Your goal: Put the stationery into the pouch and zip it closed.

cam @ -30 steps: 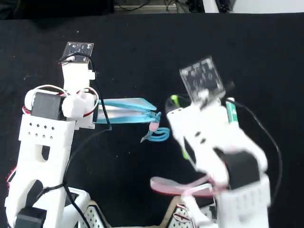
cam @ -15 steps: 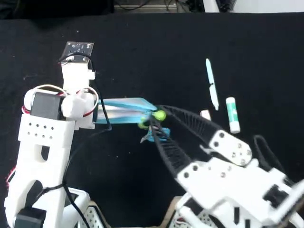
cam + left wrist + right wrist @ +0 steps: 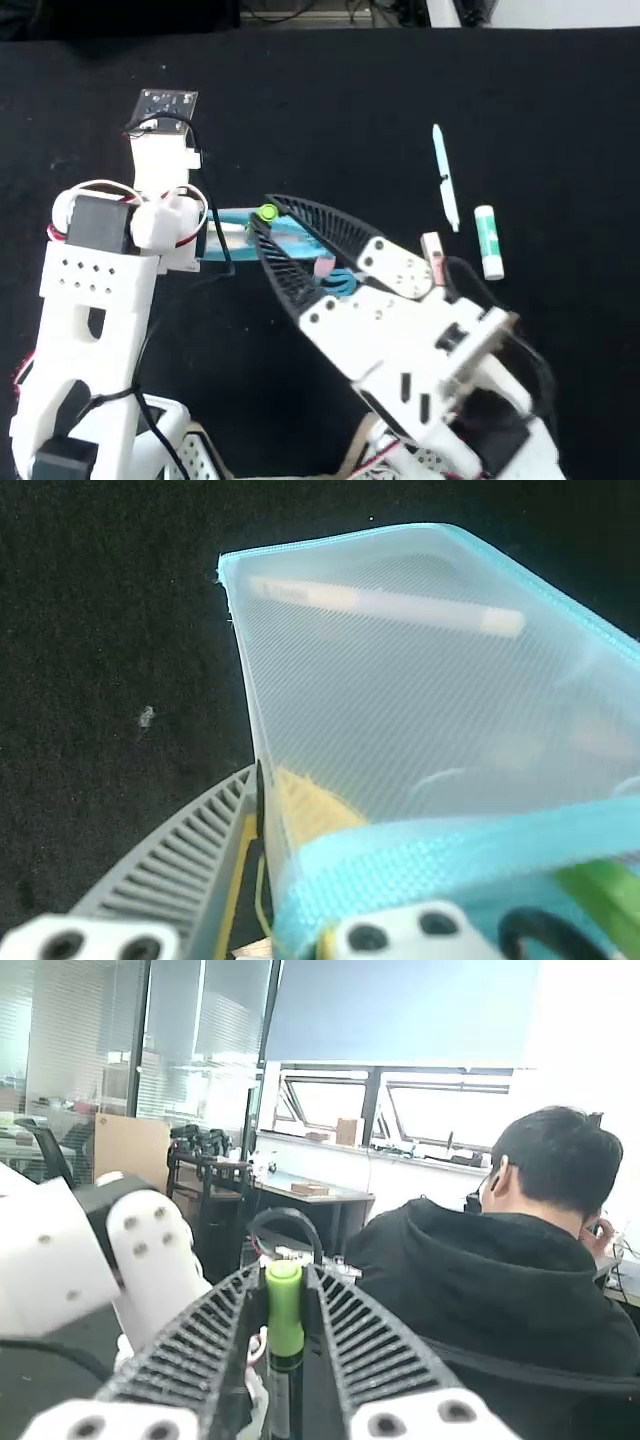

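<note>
Swinging left across the black tabletop (image 3: pixel 330 110), the right gripper (image 3: pixel 262 213) now hovers over the translucent blue-trimmed zip pouch (image 3: pixel 420 710). It is clamped on a green-capped marker (image 3: pixel 284 1310) held upright between its fingertips, cap pointing up. The left gripper (image 3: pixel 205 240) pinches the pouch's far end, so the mouth seems to face the right arm.

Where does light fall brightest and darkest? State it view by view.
High view: the black table swallows shadows. Right wrist view: bright windows backlight the right gripper clamping the green-capped marker. Left wrist view: light passes through the translucent pouch, showing a pen.
</note>
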Controlling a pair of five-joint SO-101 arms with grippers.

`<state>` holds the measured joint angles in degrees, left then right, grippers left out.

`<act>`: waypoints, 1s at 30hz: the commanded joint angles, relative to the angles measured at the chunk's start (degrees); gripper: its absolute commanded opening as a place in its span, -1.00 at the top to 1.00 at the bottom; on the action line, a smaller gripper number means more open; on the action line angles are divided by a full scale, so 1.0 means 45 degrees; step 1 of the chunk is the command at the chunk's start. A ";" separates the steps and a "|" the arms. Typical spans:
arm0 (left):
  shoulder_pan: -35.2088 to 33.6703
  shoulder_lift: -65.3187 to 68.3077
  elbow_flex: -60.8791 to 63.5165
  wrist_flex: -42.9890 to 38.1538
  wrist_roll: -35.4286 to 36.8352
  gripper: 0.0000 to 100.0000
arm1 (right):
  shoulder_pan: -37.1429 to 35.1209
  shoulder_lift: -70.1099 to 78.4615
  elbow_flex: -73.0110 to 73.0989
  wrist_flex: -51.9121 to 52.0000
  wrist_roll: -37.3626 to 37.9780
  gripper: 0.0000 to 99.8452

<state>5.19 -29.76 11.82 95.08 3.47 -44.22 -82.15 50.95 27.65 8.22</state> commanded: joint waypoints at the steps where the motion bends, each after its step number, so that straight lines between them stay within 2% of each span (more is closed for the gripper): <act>1: 0.0107 0.0078 0.0381 -0.0020 0.0039 0.94 | 0.0449 -0.0088 0.0635 -0.0606 0.0039 0.98; 7: 0.0107 0.0078 0.0381 -0.0020 0.0039 0.94 | 0.2129 -0.0107 0.2198 -0.0059 0.0020 0.98; 13: 0.0107 0.0078 0.0381 -0.0020 0.0039 0.94 | 0.1465 -0.0088 0.2882 0.2168 0.0020 0.95; 19: 0.0107 0.0078 0.0381 -0.0020 0.0039 0.94 | 0.1289 -0.0088 0.2256 0.3770 0.0020 0.57; 22: 0.0107 0.0078 0.0381 -0.0020 0.0039 0.94 | 0.1543 -0.0107 0.1026 0.5177 0.0020 0.58; 25: 0.0107 0.0078 0.0381 -0.0020 0.0020 0.94 | 0.2598 -0.0107 -0.0654 0.7287 0.0020 0.61; 30: 0.0107 0.0078 0.0381 -0.0020 0.0020 0.94 | 0.6486 0.0029 -0.1885 0.9221 0.0039 0.61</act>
<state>5.45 -29.76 11.91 95.08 3.56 -25.49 -82.68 46.90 66.15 8.40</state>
